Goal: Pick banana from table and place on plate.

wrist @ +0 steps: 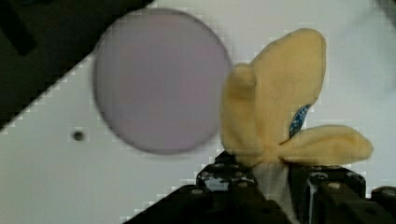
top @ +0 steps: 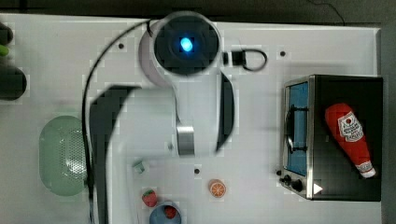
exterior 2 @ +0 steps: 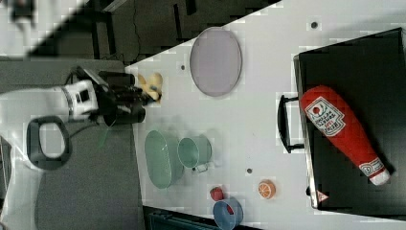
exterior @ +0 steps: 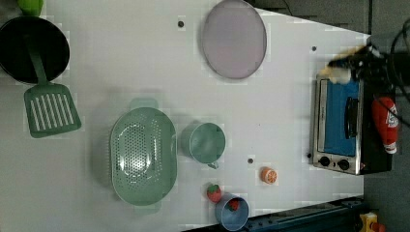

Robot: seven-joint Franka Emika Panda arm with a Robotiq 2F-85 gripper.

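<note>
We had the tool [wrist: 273, 179] closed on the banana [wrist: 280, 112], a soft yellow plush toy with its peel flaps splayed, pinched near the base where the flaps meet. That low grip left the flaps hanging free beyond the fingers, so the banana could be set down without the tool touching the dish. In the right view the banana [exterior 2: 149, 86] hung high above the worktop [exterior 2: 268, 120], with the plate [exterior 2: 215, 61] near it on the right view's right. The plate lay bare, so the placing was not yet done. We judged, though the wrist view was soft, that the banana was beside the plate [wrist: 159, 79] rather than over it.
</note>
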